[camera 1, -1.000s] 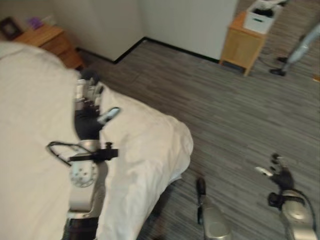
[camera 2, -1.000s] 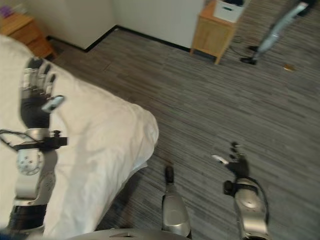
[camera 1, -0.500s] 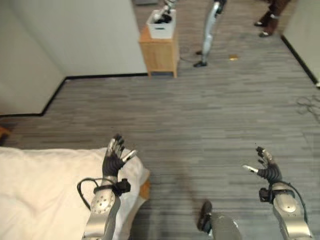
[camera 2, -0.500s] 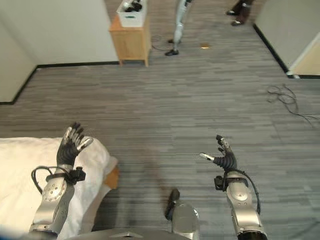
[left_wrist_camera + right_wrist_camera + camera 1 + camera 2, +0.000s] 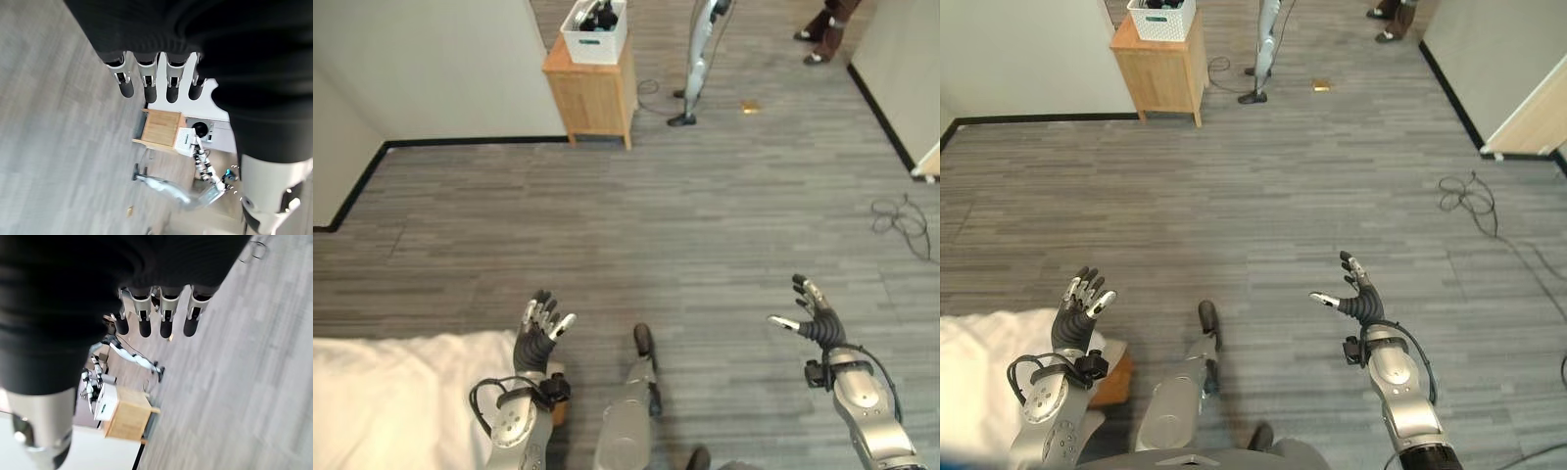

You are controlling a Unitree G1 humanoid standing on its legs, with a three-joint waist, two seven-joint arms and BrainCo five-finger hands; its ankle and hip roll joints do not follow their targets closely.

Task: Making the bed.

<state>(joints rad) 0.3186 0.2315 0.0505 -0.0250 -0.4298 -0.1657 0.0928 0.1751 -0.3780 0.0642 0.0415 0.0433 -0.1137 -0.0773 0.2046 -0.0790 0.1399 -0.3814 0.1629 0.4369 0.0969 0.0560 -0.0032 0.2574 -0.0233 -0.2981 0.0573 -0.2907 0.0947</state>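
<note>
At the lower left corner of both eye views you have one white duvet (image 5: 391,392), cut off by the frame edges, so only a corner of the bed is on record. One patch of wooden bed frame (image 5: 1114,380) shows under its right edge, just beside your left arm.

Your left hand (image 5: 538,333) is raised over the floor at the duvet's right edge, fingers (image 5: 146,83) straight and spread, thumb apart, holding nothing and clear of the cloth. Your right hand (image 5: 1359,299) is raised well to the right over bare floor, fingers (image 5: 166,316) likewise straight and spread, holding nothing. Two hands, both empty.

One grey plank floor (image 5: 705,225) covers the rest of the room. Along the far wall you have one wooden cabinet (image 5: 592,83), with one white basket (image 5: 595,20) on top; its dark contents are too small to identify. Just to the right of the cabinet stands one silver leg-like limb (image 5: 697,59), foot on the floor, its upper part cut off at the top edge. One small tan object (image 5: 750,106) lies on the floor near it; you cannot tell what it is. At the top right one person's feet (image 5: 822,34) show, the rest cut off. One loose dark cable (image 5: 1464,196) lies coiled on the floor at the right, near a pale wall (image 5: 1484,59).
</note>
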